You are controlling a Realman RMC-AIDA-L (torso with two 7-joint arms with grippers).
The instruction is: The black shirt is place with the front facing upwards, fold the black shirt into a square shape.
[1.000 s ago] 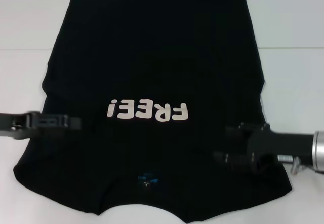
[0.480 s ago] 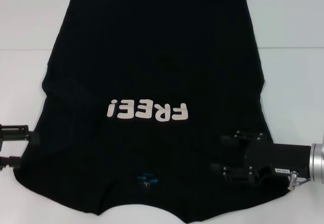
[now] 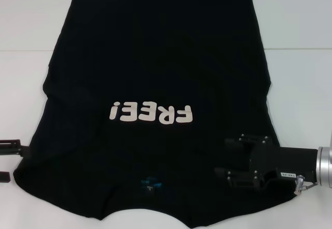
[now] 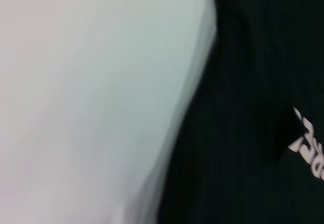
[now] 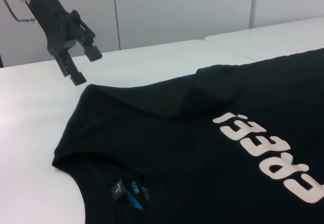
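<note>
Black shirt [image 3: 155, 84] lies flat on white counter [image 3: 301, 79], print up, collar toward robot; right gripper [image 3: 224, 159], open and empty, sits over its right shoulder, while left gripper [image 5: 80, 62], also open, hangs just off the left sleeve edge.

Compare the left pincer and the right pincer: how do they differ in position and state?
The left pincer is open, off the black shirt, above the white table beside its edge. The right pincer hangs over the shirt's near right part, with its fingers apart too. Both are black and hold nothing.
</note>
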